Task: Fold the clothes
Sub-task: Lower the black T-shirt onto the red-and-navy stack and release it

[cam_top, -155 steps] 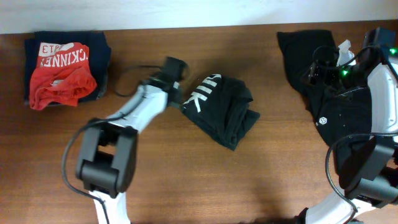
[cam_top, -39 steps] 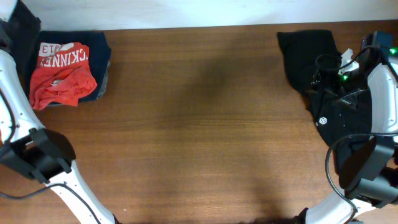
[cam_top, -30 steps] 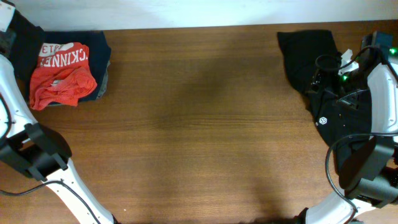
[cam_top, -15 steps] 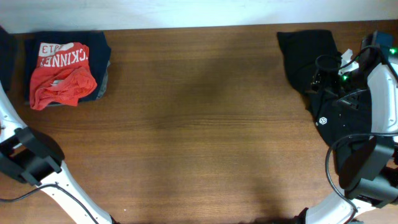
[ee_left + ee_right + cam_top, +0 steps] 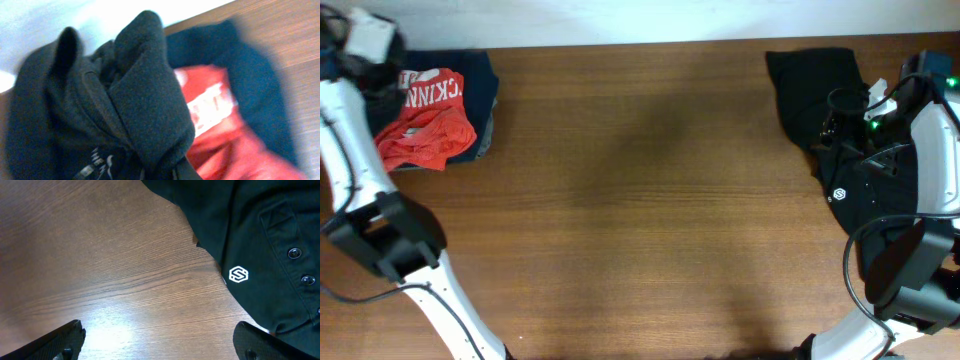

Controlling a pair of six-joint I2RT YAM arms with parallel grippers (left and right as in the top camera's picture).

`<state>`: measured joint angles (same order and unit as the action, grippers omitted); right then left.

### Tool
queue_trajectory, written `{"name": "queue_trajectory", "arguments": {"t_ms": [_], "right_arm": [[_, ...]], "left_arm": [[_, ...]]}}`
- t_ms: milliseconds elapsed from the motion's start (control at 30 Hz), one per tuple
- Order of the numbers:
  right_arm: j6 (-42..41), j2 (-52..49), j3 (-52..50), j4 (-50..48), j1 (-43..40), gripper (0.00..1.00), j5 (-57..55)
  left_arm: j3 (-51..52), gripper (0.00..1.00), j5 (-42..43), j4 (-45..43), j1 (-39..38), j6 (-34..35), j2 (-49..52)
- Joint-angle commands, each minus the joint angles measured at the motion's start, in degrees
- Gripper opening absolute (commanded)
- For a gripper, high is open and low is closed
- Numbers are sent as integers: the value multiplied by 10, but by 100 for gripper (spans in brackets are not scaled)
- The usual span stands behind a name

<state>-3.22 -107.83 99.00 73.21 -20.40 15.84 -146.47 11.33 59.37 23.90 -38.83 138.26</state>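
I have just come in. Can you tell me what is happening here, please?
Two robot arms are folding clothes at a wooden table. The left claw is shut on a bunched dark shirt, held at the far left corner by a red shirt that lies on a navy garment. The right claw is open and hovers over an unfolded black shirt with a small white logo, not gripping it.

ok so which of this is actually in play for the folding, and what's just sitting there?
In play:
- bundled black shirt, held in the shut jaws of the left gripper, near the stack
- black logo shirt, spread out at the right, below the open right gripper

Just sitting:
- red shirt
- navy shirt under it, both already stacked
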Motion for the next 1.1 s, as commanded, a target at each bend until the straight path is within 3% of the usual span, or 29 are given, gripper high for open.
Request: {"name": "queue_trajectory", "arguments": {"t_ms": [0, 133, 200, 233, 267, 367, 433, 633, 767, 867, 967, 1067], "right_arm": [[-2, 13, 9, -1, 5, 99, -7], [-2, 13, 9, -1, 5, 99, -7], [-2, 13, 9, -1, 5, 99, -7], [-2, 13, 9, -1, 5, 99, -7], [-2, 13, 9, -1, 5, 99, -7], [-2, 13, 9, -1, 5, 99, -7], [-2, 13, 9, -1, 5, 99, -7], [-2, 13, 9, -1, 5, 99, -7], [-2, 13, 9, -1, 5, 99, -7], [-2, 13, 9, -1, 5, 99, -7], [-2, 13, 9, -1, 5, 99, -7], [-2, 13, 9, -1, 5, 99, -7]], "left_arm": [[-9, 1, 118, 11, -76, 48, 32], [-9, 9, 108, 37, -142, 48, 52], [-9, 24, 80, 40, -163, 48, 62], [-8, 48, 54, 41, -174, 48, 64], [-8, 52, 23, 41, -183, 48, 69], [-8, 52, -46, 36, -197, 48, 80], [-8, 39, -58, 32, -198, 48, 84], [-8, 37, -58, 28, -185, 56, 86], [-52, 33, -58, 54, -167, 125, 80], [-112, 35, -33, 94, -141, 156, 71], [-150, 47, 34, 120, -98, 157, 64], [-144, 50, 72, 123, -53, 156, 70]]}}
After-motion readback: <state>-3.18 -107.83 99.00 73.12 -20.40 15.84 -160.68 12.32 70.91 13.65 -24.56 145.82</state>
